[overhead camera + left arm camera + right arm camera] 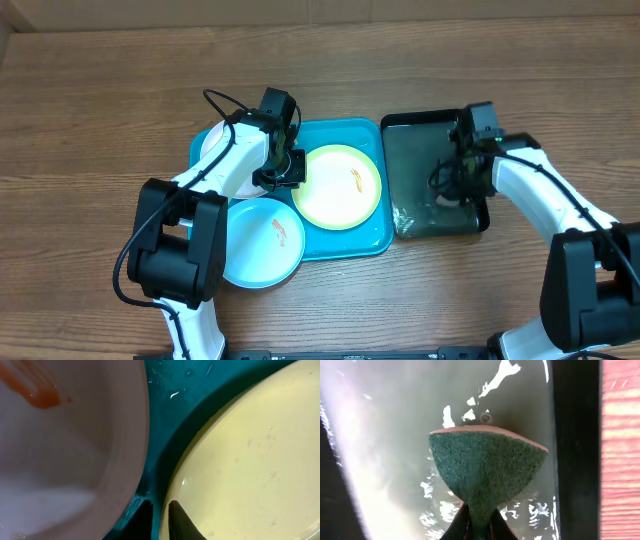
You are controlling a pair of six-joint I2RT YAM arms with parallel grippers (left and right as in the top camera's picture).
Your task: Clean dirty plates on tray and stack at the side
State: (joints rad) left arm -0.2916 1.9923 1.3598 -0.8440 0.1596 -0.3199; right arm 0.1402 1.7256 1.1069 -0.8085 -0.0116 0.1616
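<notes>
The teal tray (352, 243) holds the lime green plate (337, 186), which has an orange smear. The light blue plate (262, 240), also smeared, overhangs the tray's front left corner. The white plate (212, 146) lies at the tray's back left, mostly under my left arm. My left gripper (291, 172) is at the green plate's left rim. In the left wrist view its fingers (160, 519) sit close together astride the green plate (250, 460) rim, next to the white plate (60, 450). My right gripper (479, 527) is shut on a green scouring sponge (485, 470) over the basin.
A black rectangular basin (436, 126) with shallow water stands just right of the tray, and my right arm reaches into it. Its dark wall (575, 435) is close to the sponge's right side. Bare wooden table surrounds the tray and basin.
</notes>
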